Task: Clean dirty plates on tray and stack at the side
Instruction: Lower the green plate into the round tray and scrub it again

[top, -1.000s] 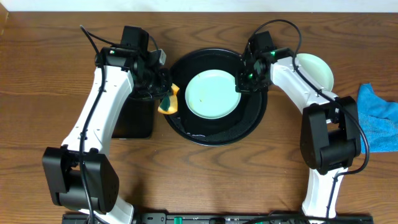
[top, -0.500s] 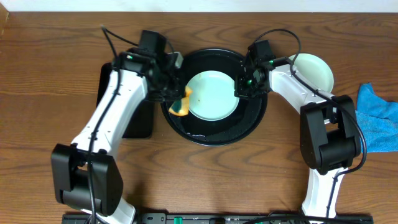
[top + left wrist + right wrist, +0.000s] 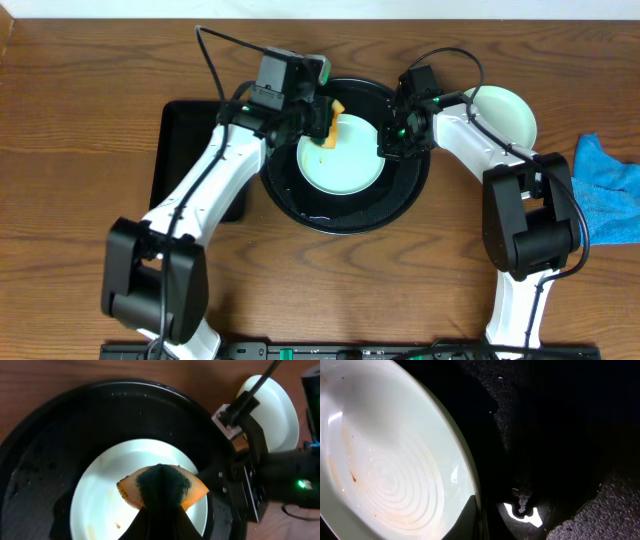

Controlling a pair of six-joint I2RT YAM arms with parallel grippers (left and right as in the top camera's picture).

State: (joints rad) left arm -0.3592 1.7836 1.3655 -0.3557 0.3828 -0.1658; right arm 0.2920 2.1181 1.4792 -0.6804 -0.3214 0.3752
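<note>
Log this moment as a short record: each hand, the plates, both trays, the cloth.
dirty plate: mint, smeared, in the round tray
left hand: shut on sponge, over the dirty plate
right hand: shut on the dirty plate's right rim
second plate: outside, right of the round tray
rectangular tray: left of the round tray
cloth: blue, far right
</note>
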